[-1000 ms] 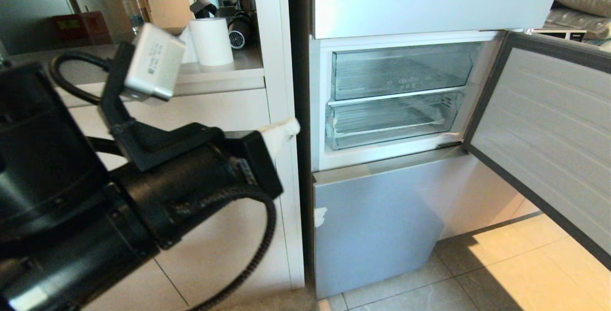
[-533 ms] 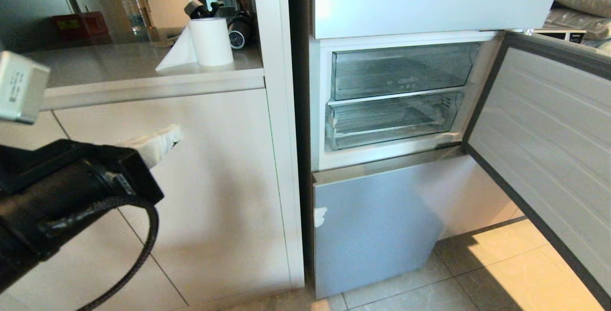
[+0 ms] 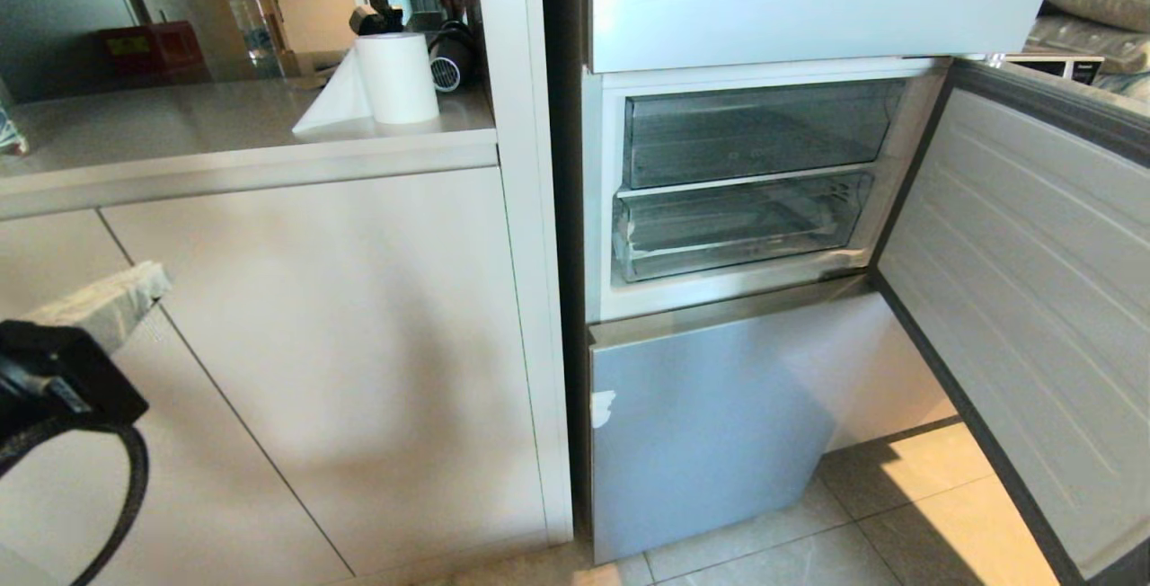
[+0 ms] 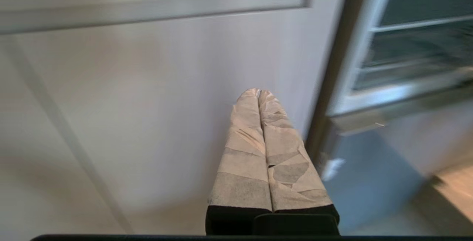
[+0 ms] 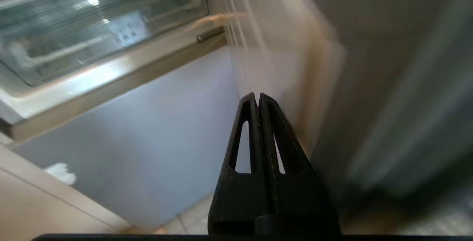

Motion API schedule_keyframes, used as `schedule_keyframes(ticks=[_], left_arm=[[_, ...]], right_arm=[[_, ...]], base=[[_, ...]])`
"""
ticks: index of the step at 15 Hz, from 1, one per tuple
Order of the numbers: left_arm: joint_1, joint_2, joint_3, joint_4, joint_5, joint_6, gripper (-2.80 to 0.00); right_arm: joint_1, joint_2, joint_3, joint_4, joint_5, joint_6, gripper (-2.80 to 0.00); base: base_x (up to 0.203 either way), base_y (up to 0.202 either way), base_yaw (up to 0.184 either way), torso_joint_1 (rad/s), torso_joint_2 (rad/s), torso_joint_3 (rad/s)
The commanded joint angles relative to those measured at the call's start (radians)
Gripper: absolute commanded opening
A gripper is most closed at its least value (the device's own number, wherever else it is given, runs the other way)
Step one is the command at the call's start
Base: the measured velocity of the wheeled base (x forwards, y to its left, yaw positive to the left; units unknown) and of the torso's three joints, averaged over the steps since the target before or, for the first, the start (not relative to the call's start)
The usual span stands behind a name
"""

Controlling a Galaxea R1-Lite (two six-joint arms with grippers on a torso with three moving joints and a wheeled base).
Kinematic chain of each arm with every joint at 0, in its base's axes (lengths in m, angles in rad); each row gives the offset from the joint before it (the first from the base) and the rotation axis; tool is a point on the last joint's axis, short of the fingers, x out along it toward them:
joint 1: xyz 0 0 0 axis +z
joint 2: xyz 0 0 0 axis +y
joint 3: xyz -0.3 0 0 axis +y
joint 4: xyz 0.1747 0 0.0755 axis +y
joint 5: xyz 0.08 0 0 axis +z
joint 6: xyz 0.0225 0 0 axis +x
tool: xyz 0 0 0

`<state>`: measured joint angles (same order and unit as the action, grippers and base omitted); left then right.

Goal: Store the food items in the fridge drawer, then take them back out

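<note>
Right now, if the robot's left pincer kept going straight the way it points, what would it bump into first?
Probably the pale cabinet door beside the fridge. The left pincer, fingers together and empty, points at that flat front; how far off is unclear.

Open fridge door (image 3: 1015, 298), clear fridge drawer (image 3: 737, 226) pushed in.

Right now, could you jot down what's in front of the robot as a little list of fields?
Fridge door: swung open to the right
Upper clear drawer: pushed in, looks empty
Lower clear drawer: pushed in, no food visible
Food items: none in view
Left gripper: shut, holding nothing, low in front of the white cabinet
Right gripper: shut, empty, near the grey lower fridge panel
Counter: paper towel roll
</note>
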<state>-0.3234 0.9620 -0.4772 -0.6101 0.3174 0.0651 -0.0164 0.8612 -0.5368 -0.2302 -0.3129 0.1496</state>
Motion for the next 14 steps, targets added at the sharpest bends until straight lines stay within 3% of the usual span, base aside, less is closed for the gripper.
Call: schedule_keyframes(ticks=[1,3,6,9,11,14], left_arm=[[0.120,-0.076,0.011,0.020,-0.002,0.008,-2.80],[0.268,-0.143,0.028,0.041,-0.028,0.016,-2.80],[0.371,-0.249,0.061,0.110,-0.062,0.055,-2.80],[0.400,-0.352,0.154,0.187,-0.063,0.124,-2.80],[0.399,-0.454,0.272,0.230,-0.084,0.159,-2.80],[0.394,-0.620,0.423,0.384,-0.201,0.170,-2.80]], right_arm=[[-0.005,0.056,-0.003,-0.005,-0.006,0.001,-2.80],[-0.021,0.036,-0.002,-0.006,-0.017,-0.001,-2.80],[-0.023,-0.021,-0.002,-0.003,-0.038,-0.044,-2.80],[-0.025,-0.066,0.050,0.001,-0.136,-0.084,-2.80],[-0.025,-0.132,0.128,0.000,-0.183,-0.159,-2.80],[-0.025,-0.266,0.246,0.001,-0.209,-0.256,-2.80]], base=[[0.000,0.000,0.000,0.000,0.00,0.000],[0.000,0.000,0.000,0.000,0.00,0.000],[0.000,0.000,0.000,0.000,0.00,0.000],[0.000,0.000,0.000,0.000,0.00,0.000],[0.000,0.000,0.000,0.000,0.00,0.000],[0.000,0.000,0.000,0.000,0.00,0.000]])
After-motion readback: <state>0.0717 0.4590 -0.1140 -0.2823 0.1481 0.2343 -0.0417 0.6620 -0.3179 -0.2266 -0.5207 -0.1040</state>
